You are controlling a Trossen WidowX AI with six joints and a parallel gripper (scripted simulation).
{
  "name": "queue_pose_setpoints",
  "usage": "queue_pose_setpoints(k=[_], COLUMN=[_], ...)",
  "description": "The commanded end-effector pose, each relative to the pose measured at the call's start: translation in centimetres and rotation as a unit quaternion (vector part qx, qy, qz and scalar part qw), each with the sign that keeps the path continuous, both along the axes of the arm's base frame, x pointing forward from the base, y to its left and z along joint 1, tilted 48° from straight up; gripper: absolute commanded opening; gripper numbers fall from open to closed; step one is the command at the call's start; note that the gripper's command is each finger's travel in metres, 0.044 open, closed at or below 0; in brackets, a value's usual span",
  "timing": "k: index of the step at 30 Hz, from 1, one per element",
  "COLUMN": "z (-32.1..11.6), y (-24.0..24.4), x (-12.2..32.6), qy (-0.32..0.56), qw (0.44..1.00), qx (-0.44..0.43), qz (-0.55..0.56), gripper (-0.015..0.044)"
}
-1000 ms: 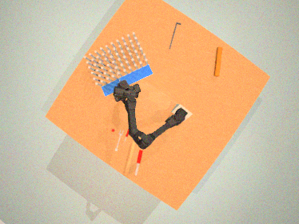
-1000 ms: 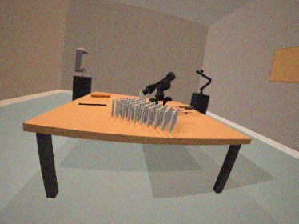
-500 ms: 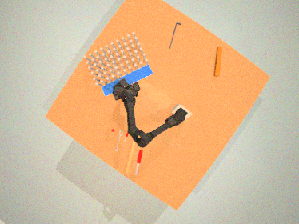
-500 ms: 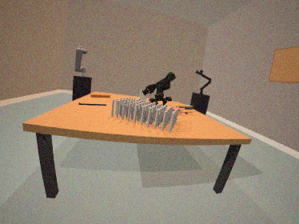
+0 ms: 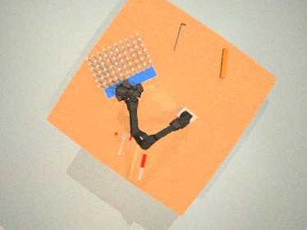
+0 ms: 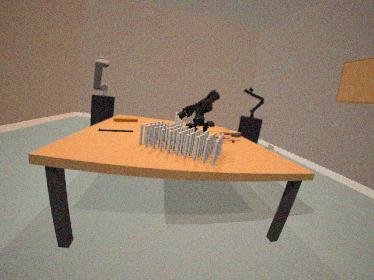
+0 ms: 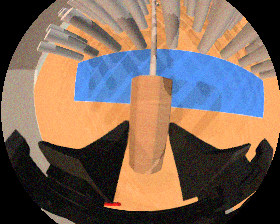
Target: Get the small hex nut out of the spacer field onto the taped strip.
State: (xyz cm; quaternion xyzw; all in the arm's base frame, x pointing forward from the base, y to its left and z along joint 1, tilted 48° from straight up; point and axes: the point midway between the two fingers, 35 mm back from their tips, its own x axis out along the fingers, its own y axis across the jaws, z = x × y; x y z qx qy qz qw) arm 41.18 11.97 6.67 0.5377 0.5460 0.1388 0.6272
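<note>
The grey standing spacers [image 6: 141,135] [image 7: 171,22] form a dense field at the table's left in the top view. The blue taped strip [image 5: 148,74] [image 7: 225,95] lies along their front. My gripper [image 5: 128,90] [image 7: 149,126] is shut on the wooden handle [image 7: 150,110] of a thin-rod tool, above the table at the strip's front edge. The tool's metal rod [image 7: 153,50] points over the strip toward the spacers; its tip is out of the wrist view. I cannot make out the hex nut in any view. The spacers in view stand upright.
A dark L-shaped hook [image 5: 177,37] [image 6: 115,130] and an orange bar [image 5: 224,63] [image 6: 125,120] lie away from the field. A red-and-white stick [image 5: 143,161], a tan stick [image 5: 134,160] and a pale thin tool [image 5: 121,149] lie near the arm's elbow.
</note>
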Motion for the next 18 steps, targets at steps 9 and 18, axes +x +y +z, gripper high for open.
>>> queue_pose_setpoints(k=[9, 18], z=[-0.14, -0.39], y=[-0.40, -0.31], x=[0.94, 1.13], qy=[-0.005, -0.005], qw=[1.000, 1.000], qx=[0.001, 0.001], qz=[0.001, 0.001], gripper=[0.0000, 0.0000])
